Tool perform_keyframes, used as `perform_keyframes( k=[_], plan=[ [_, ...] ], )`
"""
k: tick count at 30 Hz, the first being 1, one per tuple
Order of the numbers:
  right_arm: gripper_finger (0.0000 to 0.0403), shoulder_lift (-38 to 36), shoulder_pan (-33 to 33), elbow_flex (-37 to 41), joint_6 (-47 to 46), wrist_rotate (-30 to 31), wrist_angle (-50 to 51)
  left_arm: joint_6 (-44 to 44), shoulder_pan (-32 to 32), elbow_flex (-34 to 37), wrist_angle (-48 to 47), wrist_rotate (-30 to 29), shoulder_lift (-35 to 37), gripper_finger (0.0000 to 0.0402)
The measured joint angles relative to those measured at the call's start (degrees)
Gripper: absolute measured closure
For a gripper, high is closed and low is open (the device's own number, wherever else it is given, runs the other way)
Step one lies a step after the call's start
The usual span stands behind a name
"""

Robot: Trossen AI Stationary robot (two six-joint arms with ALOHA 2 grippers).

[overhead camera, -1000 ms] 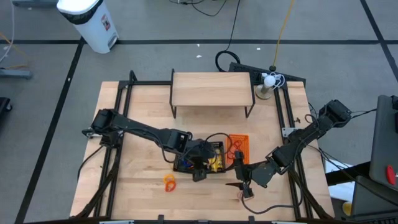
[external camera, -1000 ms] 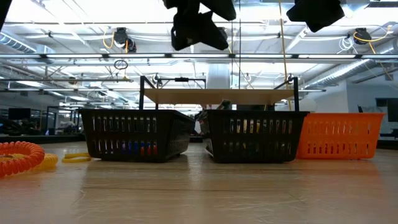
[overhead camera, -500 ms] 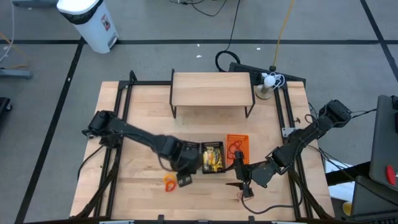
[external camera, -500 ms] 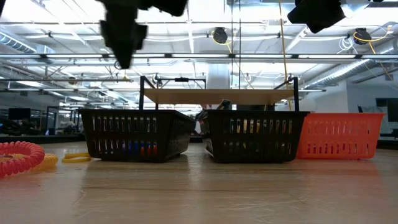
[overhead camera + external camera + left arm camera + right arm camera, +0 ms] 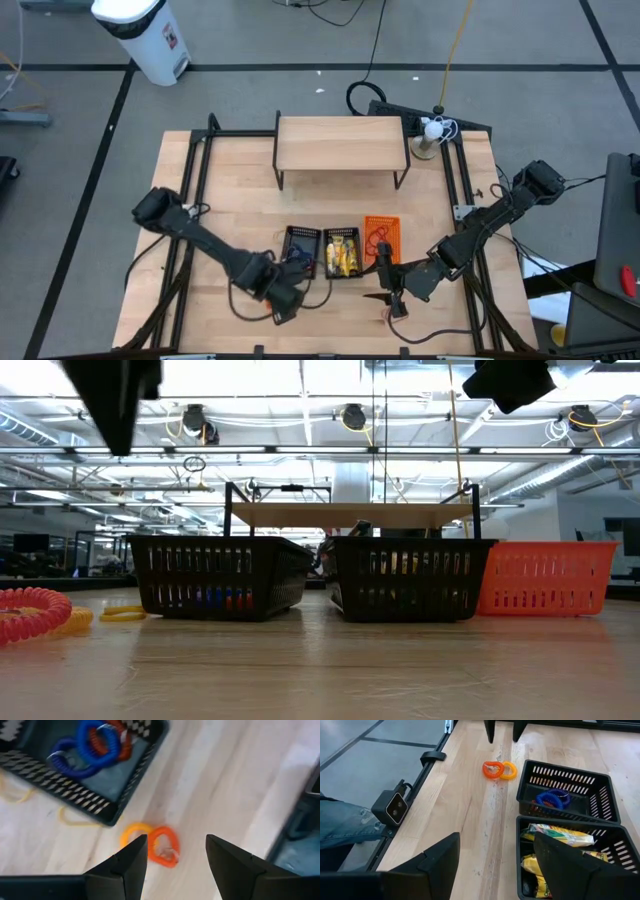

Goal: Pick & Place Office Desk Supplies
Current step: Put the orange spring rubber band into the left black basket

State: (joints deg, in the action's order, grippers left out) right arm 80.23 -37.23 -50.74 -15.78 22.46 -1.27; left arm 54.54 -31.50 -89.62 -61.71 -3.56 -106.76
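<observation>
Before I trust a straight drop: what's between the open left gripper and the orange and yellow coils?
Only bare wood. In the left wrist view the left gripper hangs open above the orange coil and yellow coil.

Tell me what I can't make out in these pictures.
- High view: the coils on the table are hidden under the left arm.
- Low view: the orange basket's contents are hidden by its wall; both arms are cut off by the top edge.
- Right wrist view: the yellow packets carry print too small to read.
- Left wrist view: the black basket is cut off by the edge.
</observation>
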Motion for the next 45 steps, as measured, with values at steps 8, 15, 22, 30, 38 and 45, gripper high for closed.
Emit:
perform_keyframes(
  k=[8, 15, 22, 30, 38, 45],
  plan=[
    [0.0161, 0.0, 0.02, 0.0, -1.48, -0.02, 1.56, 13.28, -5.58, 2.03, -4.53, -8.94, 0.0, 0.0199],
    [0.0161, 0.0, 0.13, 0.0, -1.5, 0.02, 1.54, 22.02, -8.72, 6.58, -0.76, -9.22, -0.02, 0.0199],
    [0.0161, 0.0, 0.13, 0.0, -1.48, 0.11, 1.54, 26.59, -9.56, 12.53, 7.24, -7.59, -0.03, 0.0199],
    [0.0161, 0.0, 0.15, 0.0, -1.5, 0.22, 1.54, 29.67, -9.29, 19.85, 19.57, -2.92, -0.02, 0.0199],
    [0.0161, 0.0, 0.15, 0.0, -1.5, 0.22, 1.54, 33.03, -9.29, 21.99, 20.03, -0.84, -0.03, 0.0199],
    [0.0161, 0.0, 0.15, 0.0, -1.5, 0.24, 1.54, 33.01, -9.29, 21.99, 20.02, -0.91, -0.02, 0.0204]
  ],
)
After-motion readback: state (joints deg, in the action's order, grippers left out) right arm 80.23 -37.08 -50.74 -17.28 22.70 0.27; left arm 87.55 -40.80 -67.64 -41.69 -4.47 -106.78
